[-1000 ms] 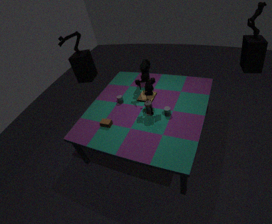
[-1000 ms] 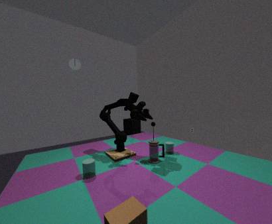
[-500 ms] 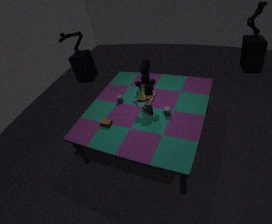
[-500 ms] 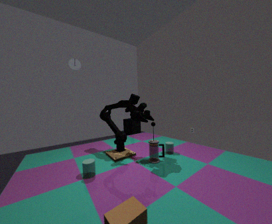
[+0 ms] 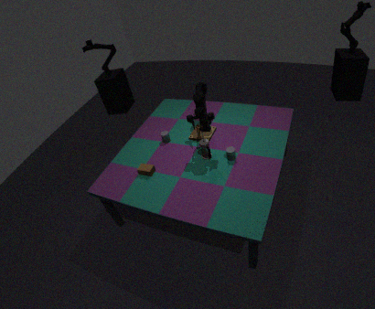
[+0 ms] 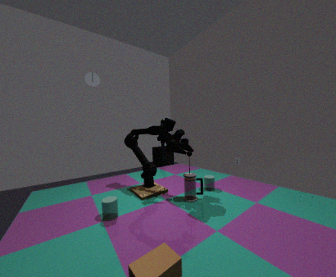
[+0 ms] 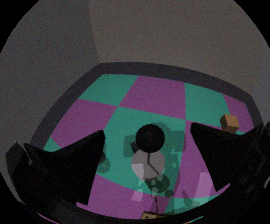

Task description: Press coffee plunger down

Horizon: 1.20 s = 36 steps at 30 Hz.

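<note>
The coffee press [image 5: 204,150] [image 6: 190,189] stands upright on the checkered table in front of the arm's base, its black handle [image 6: 202,187] to the right in the exterior view. Its plunger is up: a long thin rod rises from the lid [image 6: 190,176] [image 7: 147,165] to a round black knob [image 6: 189,154] [image 7: 150,138]. My gripper [image 6: 191,150] [image 7: 149,131] is open and empty, tilted downward, with its fingertips close to knob height. In the wrist view the knob shows between the two spread fingers; the exterior view shows it right at the fingertips. Contact cannot be told.
One pale cup [image 5: 166,136] [image 6: 110,208] and another pale cup [image 5: 230,154] [image 6: 209,183] stand on either side of the press. An orange-brown block [image 5: 146,169] [image 6: 156,260] [image 7: 229,123] lies farther off. The arm stands on a wooden board [image 6: 141,192]. Two other arms stand on pedestals beyond the table.
</note>
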### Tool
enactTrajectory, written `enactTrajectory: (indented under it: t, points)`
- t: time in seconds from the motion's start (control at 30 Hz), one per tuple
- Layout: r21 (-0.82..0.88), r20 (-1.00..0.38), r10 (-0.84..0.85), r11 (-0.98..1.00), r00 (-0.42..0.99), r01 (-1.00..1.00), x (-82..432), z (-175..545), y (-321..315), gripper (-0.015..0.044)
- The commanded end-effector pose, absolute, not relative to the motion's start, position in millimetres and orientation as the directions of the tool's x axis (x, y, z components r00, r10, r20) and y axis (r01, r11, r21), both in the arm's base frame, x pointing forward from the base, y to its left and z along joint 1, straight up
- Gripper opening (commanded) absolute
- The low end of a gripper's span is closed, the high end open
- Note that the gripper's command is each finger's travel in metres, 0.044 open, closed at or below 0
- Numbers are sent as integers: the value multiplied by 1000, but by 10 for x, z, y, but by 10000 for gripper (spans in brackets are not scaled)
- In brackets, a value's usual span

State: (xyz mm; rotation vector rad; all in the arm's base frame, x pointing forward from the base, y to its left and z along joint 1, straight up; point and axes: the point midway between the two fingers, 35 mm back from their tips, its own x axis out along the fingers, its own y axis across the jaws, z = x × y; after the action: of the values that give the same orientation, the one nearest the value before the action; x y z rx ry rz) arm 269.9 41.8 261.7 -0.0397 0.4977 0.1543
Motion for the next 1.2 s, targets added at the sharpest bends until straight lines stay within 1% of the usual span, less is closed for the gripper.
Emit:
enactTrajectory:
  t: [0.0,0.37,0.43,0.8,1.17]
  points:
    - [1,-485,132,989,865,-151,2729,2566,414,414]
    - [1,-485,132,989,865,-151,2729,2566,414,125]
    - [1,-485,132,989,865,-151,2729,2566,414,116]
    - [1,-485,132,989,865,-151,2731,2551,415,116]
    - [1,-484,132,989,865,-151,2758,2385,419,116]
